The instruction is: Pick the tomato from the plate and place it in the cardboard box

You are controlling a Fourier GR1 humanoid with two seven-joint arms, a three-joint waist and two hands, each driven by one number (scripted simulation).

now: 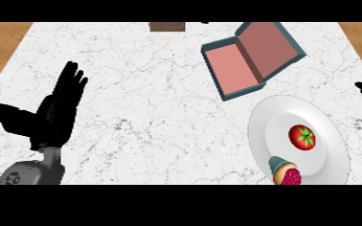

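A red tomato [302, 136] with a green stem lies on the white plate [272, 119] at the lower right of the counter. Up and left of the plate sits the cardboard box [233, 72], teal outside and pinkish inside, with its lid [268, 48] folded open to the right. My left hand [58, 110] rests at the left of the counter, fingers straight and pointing up, holding nothing. It is far from both tomato and box. Only a dark fingertip of my right hand shows, at the right edge.
A cupcake [286, 171] with a teal wrapper and pink top lies on the plate's lower edge, just below the tomato. A dark brown object [167, 27] sits at the counter's far edge. Wooden floor shows past the counter's top corners.
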